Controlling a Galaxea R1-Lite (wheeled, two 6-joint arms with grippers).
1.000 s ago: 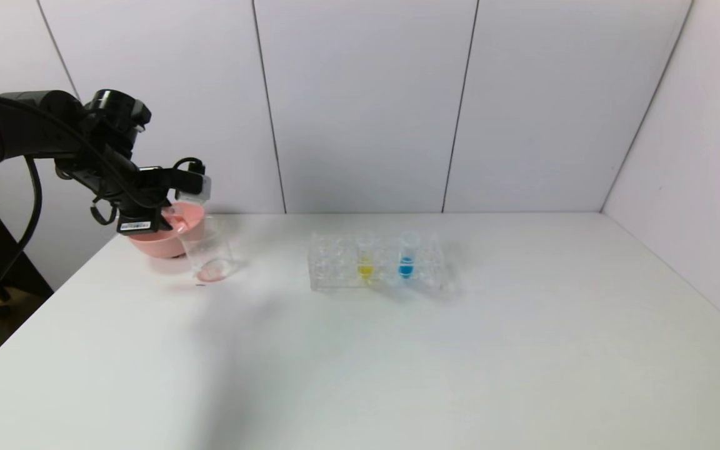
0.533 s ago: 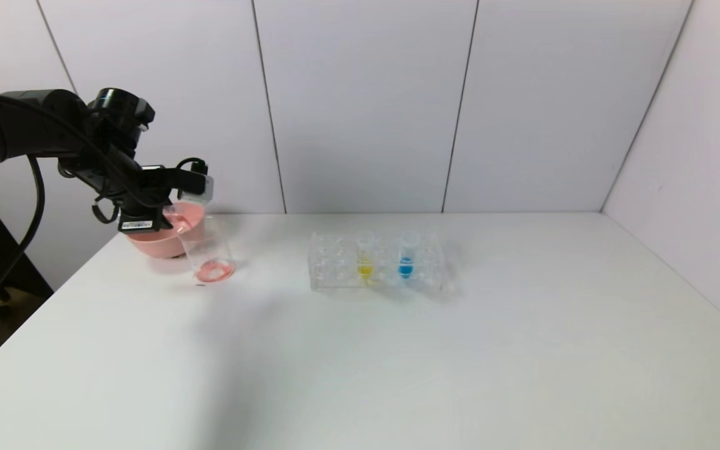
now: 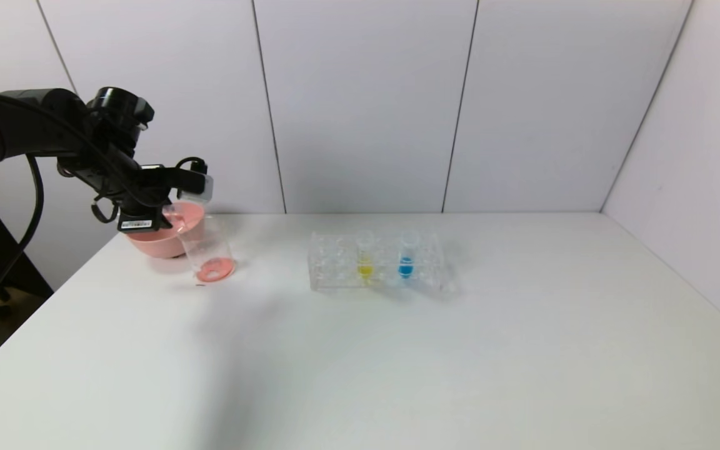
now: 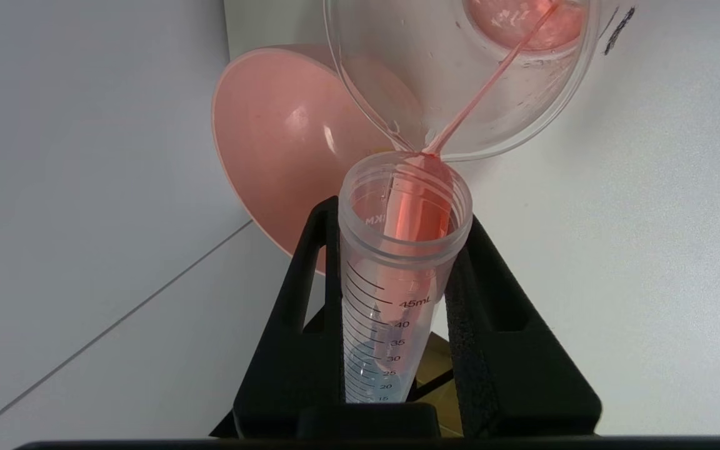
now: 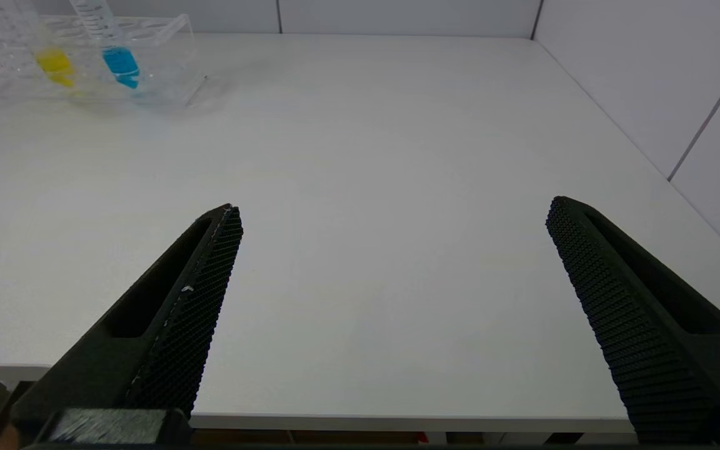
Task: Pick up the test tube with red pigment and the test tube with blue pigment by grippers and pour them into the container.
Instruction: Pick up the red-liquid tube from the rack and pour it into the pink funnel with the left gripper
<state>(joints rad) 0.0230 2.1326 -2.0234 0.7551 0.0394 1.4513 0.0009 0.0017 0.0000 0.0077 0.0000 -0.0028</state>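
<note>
Clamped on the test tube with red pigment: left gripper, both black fingers pressed against the tube's graduated sides, tube tipped mouth-down over the container. Thin red stream running from the tube's lip into the container, red pool gathered on its floor. Held at the table's far left corner in the head view, left gripper just above the container, which stands on the table touching or just in front of the pink bowl. Spread wide and holding nothing: right gripper, low at the table's near edge, well apart from everything else. Upright in the clear rack near the table's middle: test tube with blue pigment, just beside a tube with yellow liquid on its left; same pair seen far off in the right wrist view, blue and yellow
</note>
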